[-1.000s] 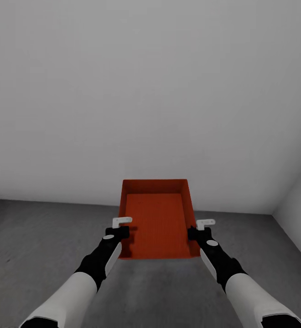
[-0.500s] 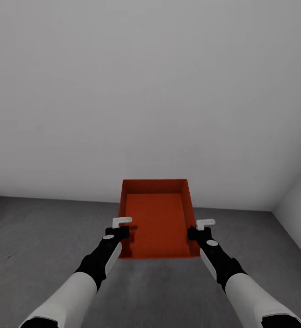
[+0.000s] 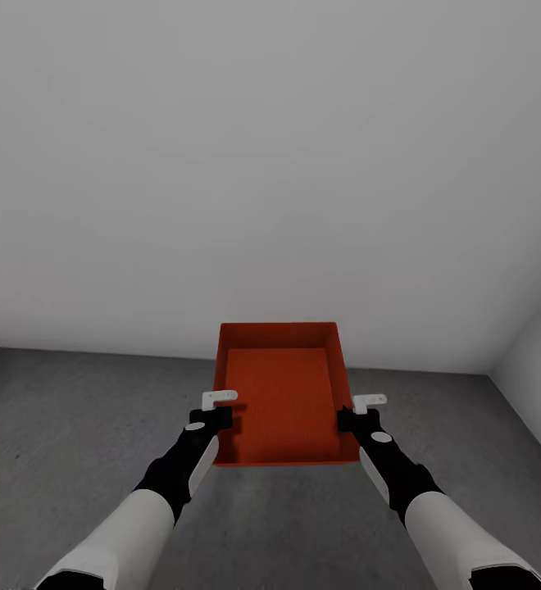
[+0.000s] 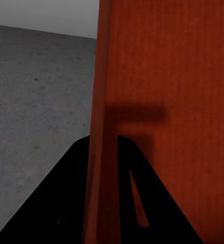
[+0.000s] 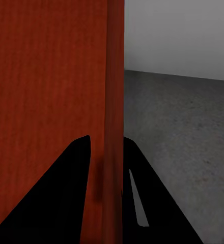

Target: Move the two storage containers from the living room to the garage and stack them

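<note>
Grey floor (image 3: 74, 426), orange-red ribbed open container (image 3: 283, 401), low walls

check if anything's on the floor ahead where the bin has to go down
Nothing visible. The bin is held by the left gripper and right gripper, and the grey floor up to the white wall looks bare.

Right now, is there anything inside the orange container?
No, the head view shows the storage container open-topped with only its bare ribbed bottom.

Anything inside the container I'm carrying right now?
Nothing visible: the storage container shows a bare ribbed bottom. The near wall hides a thin strip just inside it. Each end effector, left and right, clamps a side wall.
</note>
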You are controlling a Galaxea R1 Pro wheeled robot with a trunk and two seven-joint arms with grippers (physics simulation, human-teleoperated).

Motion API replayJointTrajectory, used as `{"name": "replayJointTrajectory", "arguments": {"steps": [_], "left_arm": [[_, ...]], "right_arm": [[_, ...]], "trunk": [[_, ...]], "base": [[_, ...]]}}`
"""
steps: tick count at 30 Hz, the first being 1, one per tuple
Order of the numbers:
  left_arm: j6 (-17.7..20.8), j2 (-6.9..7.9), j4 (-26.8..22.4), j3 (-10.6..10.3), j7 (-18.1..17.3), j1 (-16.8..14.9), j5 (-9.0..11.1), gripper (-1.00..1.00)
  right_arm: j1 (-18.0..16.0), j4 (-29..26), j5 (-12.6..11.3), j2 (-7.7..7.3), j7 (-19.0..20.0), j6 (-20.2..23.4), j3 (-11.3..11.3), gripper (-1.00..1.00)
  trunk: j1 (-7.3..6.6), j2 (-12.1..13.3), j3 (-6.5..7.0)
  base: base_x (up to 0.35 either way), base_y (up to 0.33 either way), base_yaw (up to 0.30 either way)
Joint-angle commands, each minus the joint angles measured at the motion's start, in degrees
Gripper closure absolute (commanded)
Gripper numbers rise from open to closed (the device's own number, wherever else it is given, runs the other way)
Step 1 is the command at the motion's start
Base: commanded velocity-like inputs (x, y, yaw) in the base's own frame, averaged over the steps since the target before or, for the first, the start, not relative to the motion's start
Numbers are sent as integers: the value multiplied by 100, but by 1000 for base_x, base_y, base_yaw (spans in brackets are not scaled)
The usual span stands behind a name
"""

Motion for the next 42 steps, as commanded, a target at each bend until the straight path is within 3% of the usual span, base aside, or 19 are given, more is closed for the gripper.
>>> {"name": "replayJointTrajectory", "arguments": {"steps": [1, 42], "left_arm": [[22, -4, -376, -12, 43, -4, 74, 100], [22, -4, -367, -7, 43, -4, 67, 100]], "right_arm": [[1, 4, -5, 0, -24, 11, 3, 100], [1, 5, -5, -8, -24, 11, 3, 100]], "trunk": [[0, -3, -15], [0, -3, -393]], "base": [[0, 0, 0], [0, 0, 0]]}}
